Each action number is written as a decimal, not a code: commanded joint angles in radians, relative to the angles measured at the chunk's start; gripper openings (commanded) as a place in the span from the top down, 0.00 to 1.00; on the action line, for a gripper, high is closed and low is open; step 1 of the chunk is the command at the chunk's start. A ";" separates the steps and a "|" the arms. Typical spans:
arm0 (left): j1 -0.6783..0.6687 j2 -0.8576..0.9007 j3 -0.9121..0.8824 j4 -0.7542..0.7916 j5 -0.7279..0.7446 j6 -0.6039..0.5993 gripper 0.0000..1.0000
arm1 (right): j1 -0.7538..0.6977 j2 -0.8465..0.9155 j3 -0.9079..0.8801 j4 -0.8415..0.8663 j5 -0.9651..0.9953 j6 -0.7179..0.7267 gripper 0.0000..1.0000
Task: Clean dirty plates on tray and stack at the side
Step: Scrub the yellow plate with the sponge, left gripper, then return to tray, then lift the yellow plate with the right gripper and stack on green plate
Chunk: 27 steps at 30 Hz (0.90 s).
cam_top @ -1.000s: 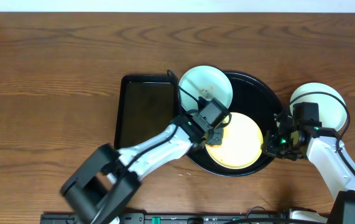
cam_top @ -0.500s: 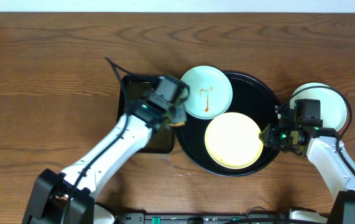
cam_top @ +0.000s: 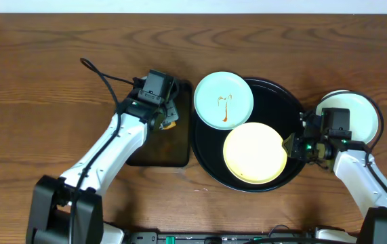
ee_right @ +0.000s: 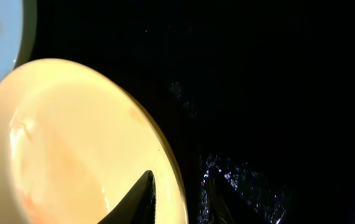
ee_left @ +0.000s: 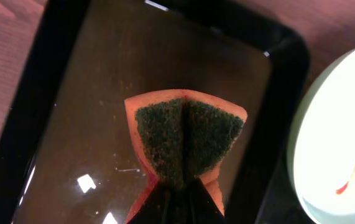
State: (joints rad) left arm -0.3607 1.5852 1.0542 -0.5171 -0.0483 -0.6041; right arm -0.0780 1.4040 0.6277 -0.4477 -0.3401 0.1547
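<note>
The pale yellow plate (cam_top: 254,152) (ee_right: 71,143) lies in the round black tray (cam_top: 274,102) (ee_right: 258,74). A mint plate (cam_top: 223,100) (ee_left: 339,137) with a brown-orange sauce smear rests on the tray's back-left rim. Another mint plate (cam_top: 359,115) sits on the table to the tray's right. My right gripper (cam_top: 293,146) (ee_right: 177,180) straddles the yellow plate's right rim with its jaws apart, one finger over the plate and one outside it. My left gripper (cam_top: 168,118) (ee_left: 178,186) is shut on an orange sponge with a green scrub face (ee_left: 186,140).
A rectangular black tray (cam_top: 146,149) (ee_left: 90,93) with a wet, shiny floor lies left of the round tray, and the sponge hangs over its right half. Wooden table all round; the right arm's cable loops over the right mint plate.
My left arm swung left from the yellow plate to the rectangular tray, carrying the sponge. The right gripper's jaws eased apart at the yellow plate's rim.
</note>
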 commanded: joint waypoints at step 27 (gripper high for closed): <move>0.002 0.068 -0.011 -0.003 -0.016 0.009 0.92 | -0.014 0.009 -0.011 0.114 -0.250 -0.014 0.99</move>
State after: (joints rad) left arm -0.3611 1.6459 1.0538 -0.5171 -0.0521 -0.6018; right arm -0.0784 1.4593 0.5694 -0.3416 -0.5175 0.1448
